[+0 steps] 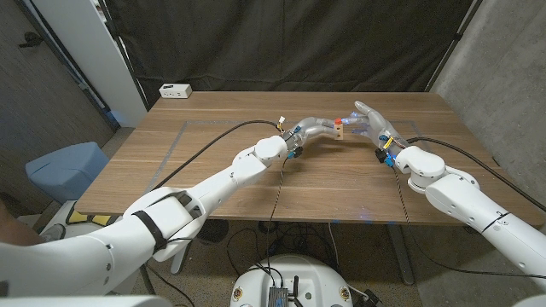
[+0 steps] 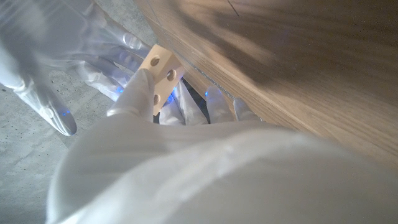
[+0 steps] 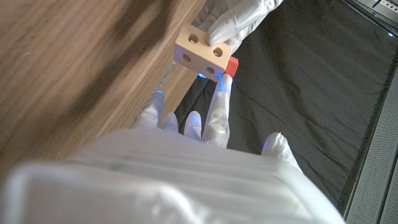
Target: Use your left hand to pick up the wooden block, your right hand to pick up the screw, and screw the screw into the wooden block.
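Left hand point(image 1: 317, 130) grips the wooden block point(image 3: 200, 48); right hand point(image 1: 373, 119) only touches the red-headed screw point(image 3: 229, 66) beside it: line its tip squarely with a hole, then twist gently

Honestly can't make out any writing anywhere, no labels, brands or numbers readable on anything from here.
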Controlling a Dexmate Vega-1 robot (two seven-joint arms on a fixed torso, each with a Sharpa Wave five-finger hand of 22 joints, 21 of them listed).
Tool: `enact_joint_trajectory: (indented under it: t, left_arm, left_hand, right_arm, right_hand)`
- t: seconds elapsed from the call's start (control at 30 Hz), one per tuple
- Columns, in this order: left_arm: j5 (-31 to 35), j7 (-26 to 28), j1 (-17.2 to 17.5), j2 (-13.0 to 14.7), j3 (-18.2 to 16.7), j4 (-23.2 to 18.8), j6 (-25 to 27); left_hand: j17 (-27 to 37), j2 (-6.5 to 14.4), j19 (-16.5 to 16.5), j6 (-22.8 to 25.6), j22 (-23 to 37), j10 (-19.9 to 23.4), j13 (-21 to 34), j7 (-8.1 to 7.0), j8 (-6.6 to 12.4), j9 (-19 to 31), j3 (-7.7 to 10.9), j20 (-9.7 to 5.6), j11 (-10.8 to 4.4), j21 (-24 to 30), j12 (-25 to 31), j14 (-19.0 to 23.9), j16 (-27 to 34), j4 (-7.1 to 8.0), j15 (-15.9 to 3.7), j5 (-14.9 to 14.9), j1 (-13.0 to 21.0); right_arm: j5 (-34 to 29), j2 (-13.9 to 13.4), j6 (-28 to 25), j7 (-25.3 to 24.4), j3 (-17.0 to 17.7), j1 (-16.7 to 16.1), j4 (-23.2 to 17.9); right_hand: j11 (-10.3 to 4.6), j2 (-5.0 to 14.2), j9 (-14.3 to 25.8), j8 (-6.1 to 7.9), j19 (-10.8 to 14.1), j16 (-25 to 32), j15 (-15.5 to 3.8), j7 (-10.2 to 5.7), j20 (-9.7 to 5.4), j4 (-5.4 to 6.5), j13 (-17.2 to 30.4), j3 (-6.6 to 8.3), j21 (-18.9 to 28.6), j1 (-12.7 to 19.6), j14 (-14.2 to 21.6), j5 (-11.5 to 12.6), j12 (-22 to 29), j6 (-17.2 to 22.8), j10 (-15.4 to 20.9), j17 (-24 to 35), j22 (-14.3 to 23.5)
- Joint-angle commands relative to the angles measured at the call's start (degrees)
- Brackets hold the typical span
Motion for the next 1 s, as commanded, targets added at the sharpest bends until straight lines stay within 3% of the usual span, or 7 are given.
enact_joint_trajectory:
  t: [0.03, 0.37, 1.0]
  left_arm:
    - [-0.19, -0.63, -1.23, -0.94, -0.02, 3.11, -1.04]
    - [-0.39, -1.25, -2.14, -1.73, 0.02, 5.45, -2.14]
    - [-0.22, -0.75, -1.86, -1.23, -0.11, 4.57, -1.85]
  left_hand:
    - [-0.01, 1.43, 0.58, 5.0, 0.31, 0.19, 0.1, 3.87, 0.78, 0.23, 3.03, 0.05, -0.38, -0.01, 0.16, 0.34, -0.07, 3.41, 0.07, 0.59, -0.47]
    - [-0.01, 1.45, 0.55, 4.98, 0.31, 0.15, 0.11, 3.72, 0.76, 0.22, 3.02, 0.01, -0.28, -0.02, 0.15, 0.35, -0.05, 3.36, 0.03, 0.59, -0.39]
    - [0.0, 1.43, 0.57, 5.03, 0.31, 0.23, 0.07, 3.75, 0.79, 0.22, 2.97, 0.01, -0.41, -0.01, 0.15, 0.33, -0.04, 3.31, 0.0, 0.58, -0.28]
  right_arm:
    - [0.32, -0.2, -0.05, 2.27, -0.68, 1.28, 0.61]
    - [0.7, -0.01, 0.37, 3.55, -1.06, 2.1, 1.24]
    - [0.68, -0.42, 0.07, 0.04, 0.72, 0.04, -0.11]
  right_hand:
    - [0.11, -0.07, 0.28, 0.57, 0.39, 0.31, 0.14, 0.02, -0.34, -0.12, 0.06, 0.32, 0.22, 0.55, 0.38, 0.31, 0.23, 1.04, 0.67, 0.17, 0.14]
    - [0.19, -0.05, 0.26, 0.63, 0.63, 0.27, -0.03, 0.36, -0.85, -0.2, 0.05, 0.37, 0.18, 0.69, 0.68, 0.32, 0.23, 1.98, 1.38, 0.16, 0.14]
    - [0.8, -0.01, 0.26, 0.13, 1.71, 0.34, -0.45, 0.44, -0.82, -0.3, 0.07, 0.45, 0.38, 0.87, 1.5, 0.34, 0.09, 2.1, 2.21, 0.15, 0.13]
